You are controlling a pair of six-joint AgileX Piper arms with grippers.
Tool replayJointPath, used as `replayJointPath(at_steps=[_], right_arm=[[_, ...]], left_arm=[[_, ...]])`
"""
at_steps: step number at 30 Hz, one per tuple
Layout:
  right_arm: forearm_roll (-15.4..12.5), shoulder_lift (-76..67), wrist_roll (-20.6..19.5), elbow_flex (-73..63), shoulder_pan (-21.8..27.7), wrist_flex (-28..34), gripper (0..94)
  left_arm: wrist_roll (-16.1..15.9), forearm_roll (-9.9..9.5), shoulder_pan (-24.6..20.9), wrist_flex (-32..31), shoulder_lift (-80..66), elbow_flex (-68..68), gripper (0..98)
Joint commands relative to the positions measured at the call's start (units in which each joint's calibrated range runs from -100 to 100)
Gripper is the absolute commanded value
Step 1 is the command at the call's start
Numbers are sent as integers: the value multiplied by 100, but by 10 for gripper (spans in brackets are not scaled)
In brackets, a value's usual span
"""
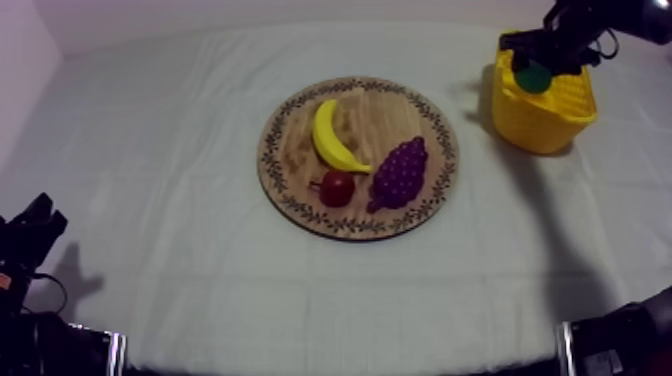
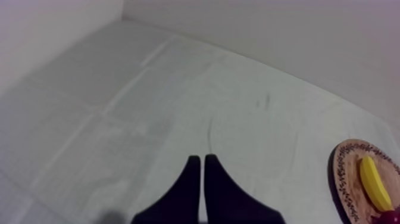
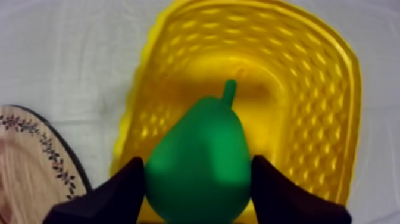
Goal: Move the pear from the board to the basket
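Note:
A green pear (image 3: 199, 158) with a short stem sits clamped between the two black fingers of my right gripper (image 3: 198, 182), held over the open yellow basket (image 3: 303, 71). From above, the right gripper (image 1: 535, 62) hangs over the basket (image 1: 545, 115) at the back right, the pear (image 1: 533, 77) showing at the basket's mouth. The round wooden board (image 1: 290, 140) lies mid-table with a banana (image 1: 331, 137), a small red fruit (image 1: 337, 187) and purple grapes (image 1: 400, 173). My left gripper (image 2: 201, 162) rests low at the left, fingers together as a narrow wedge.
The board's patterned rim (image 3: 44, 149) lies close beside the basket. In the left wrist view the board (image 2: 348, 179) and banana (image 2: 375, 183) lie off to one side across bare cloth. A wall borders the table's far edge.

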Motion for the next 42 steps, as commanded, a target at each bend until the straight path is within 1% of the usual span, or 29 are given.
replayJointPath(at_steps=[1,6,13,18,19,20,21,22,23,24,25,27,29,31,34,36,38,42], right_arm=[[54,93,-81,35,39,-61,479],[59,320,-137,70,157,-229,522],[131,441,-321,106,205,-330,628],[188,362,-408,163,220,-370,642],[204,324,-425,188,221,-380,622],[221,275,-439,223,222,-399,581],[242,212,-456,270,222,-427,519],[260,138,-461,334,223,-468,437],[300,48,-493,418,223,-514,319],[383,-56,-586,524,218,-553,226],[503,-172,-742,654,208,-586,161],[826,-438,-1192,975,176,-620,83],[1166,-741,-1672,1357,151,-651,45],[1442,-1071,-2072,1759,150,-730,26],[1724,-1608,-2446,2362,257,-1083,14],[1855,-1984,-2587,2743,400,-1469,11],[1913,-2360,-2616,3103,549,-1858,9],[1864,-3145,-2466,3820,735,-2448,8]], left_arm=[[1,0,1,4,-4,4,1],[1,0,1,4,-4,4,1],[1,0,1,4,-4,4,1],[-1,0,1,4,-4,4,1],[-2,0,1,4,-4,4,1],[-1,0,1,4,-4,4,1],[0,0,1,4,-4,4,1],[0,0,1,4,-4,4,1],[0,0,1,4,-4,4,1],[0,0,1,4,-4,4,1],[0,0,1,4,-4,4,1],[1,0,1,4,-4,4,1],[1,0,1,4,-4,4,1],[1,0,1,4,-4,4,1],[1,0,1,4,-4,4,1],[1,0,1,4,-4,4,1],[1,0,1,4,-4,4,1],[-1,0,1,4,-4,4,1]])
